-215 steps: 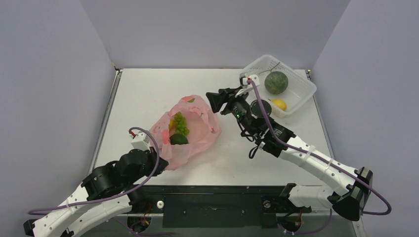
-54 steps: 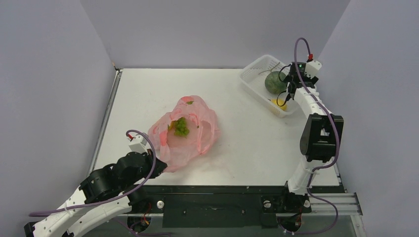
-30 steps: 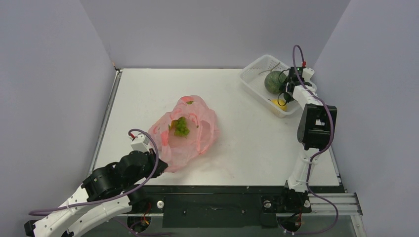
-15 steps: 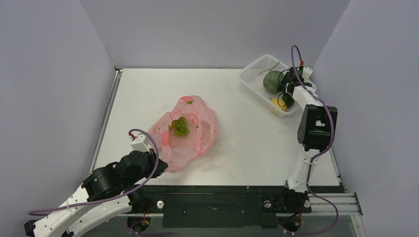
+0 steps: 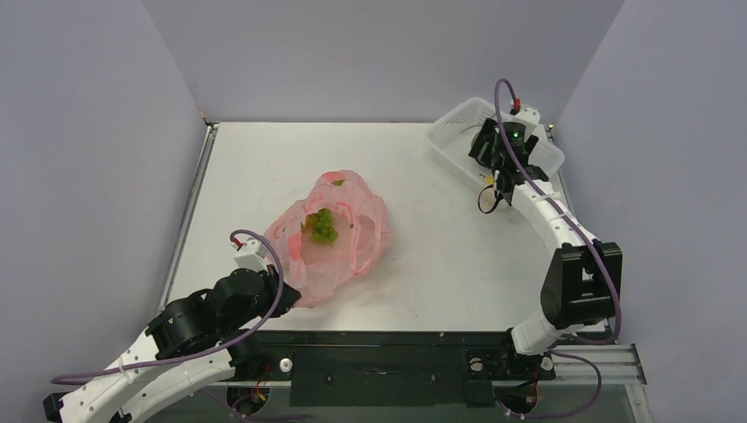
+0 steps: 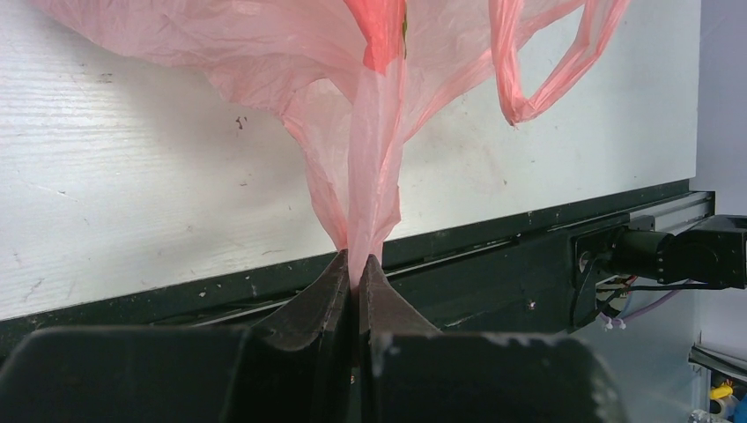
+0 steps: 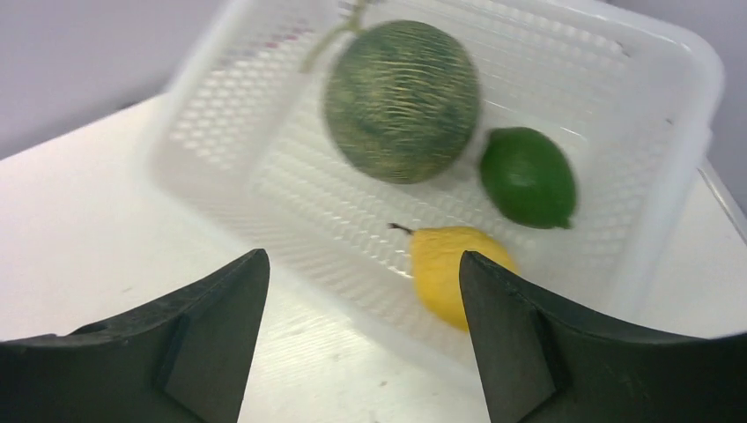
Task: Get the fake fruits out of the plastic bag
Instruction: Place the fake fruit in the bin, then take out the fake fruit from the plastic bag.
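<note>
The pink plastic bag (image 5: 339, 238) lies open in the middle of the table, with a bunch of light-green grapes inside it. My left gripper (image 5: 280, 286) is shut on the bag's near edge, and the pinched film (image 6: 370, 176) rises from between the jaws (image 6: 355, 261). My right gripper (image 5: 484, 152) is open and empty above the white basket (image 7: 652, 220). In the basket lie the grey-green melon (image 7: 401, 101), the dark green oval (image 7: 528, 176) and the yellow lemon (image 7: 458, 273). No red fruit shows.
The white basket (image 5: 458, 119) stands at the table's far right corner. A loose handle loop of the bag (image 6: 546, 70) hangs toward the table's black front edge (image 6: 493, 238). Grey walls close in the left, back and right sides.
The dark green oval has gone from the bag to the basket. My right gripper let it go there and has now pulled up above the basket, open. The left gripper still holds the bag.
</note>
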You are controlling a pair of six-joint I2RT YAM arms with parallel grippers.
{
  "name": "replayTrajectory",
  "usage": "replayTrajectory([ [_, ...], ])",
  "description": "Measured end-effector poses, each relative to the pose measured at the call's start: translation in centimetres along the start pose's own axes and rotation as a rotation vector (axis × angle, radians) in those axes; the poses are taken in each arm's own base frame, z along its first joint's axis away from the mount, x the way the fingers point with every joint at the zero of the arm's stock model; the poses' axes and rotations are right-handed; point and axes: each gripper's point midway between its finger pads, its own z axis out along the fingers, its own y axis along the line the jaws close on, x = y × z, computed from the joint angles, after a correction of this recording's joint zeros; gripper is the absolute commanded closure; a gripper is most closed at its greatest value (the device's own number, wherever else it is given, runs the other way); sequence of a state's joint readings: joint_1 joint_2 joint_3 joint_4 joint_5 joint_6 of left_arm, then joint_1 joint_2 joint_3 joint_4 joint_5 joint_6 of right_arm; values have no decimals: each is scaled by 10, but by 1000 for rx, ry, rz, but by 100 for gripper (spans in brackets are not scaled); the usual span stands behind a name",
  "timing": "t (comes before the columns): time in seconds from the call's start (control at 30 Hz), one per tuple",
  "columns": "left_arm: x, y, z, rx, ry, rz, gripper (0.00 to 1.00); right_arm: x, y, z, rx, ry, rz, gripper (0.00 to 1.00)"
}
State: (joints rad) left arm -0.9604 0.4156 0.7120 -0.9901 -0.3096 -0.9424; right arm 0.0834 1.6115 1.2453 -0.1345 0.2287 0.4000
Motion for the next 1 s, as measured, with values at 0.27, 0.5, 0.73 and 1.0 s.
replayTrajectory([
  [0.27,1,1,1,-3,2,1,100,-6,113,-76,-312,-81,-71,29],
  [0.5,1,1,1,-3,2,-4,100,78,215,-156,-656,35,-190,33],
  [0.73,2,2,2,-4,3,-9,100,141,275,-244,-953,126,-231,41],
  [1.0,3,2,2,-5,3,-10,100,207,288,-307,-1141,176,-305,63],
])
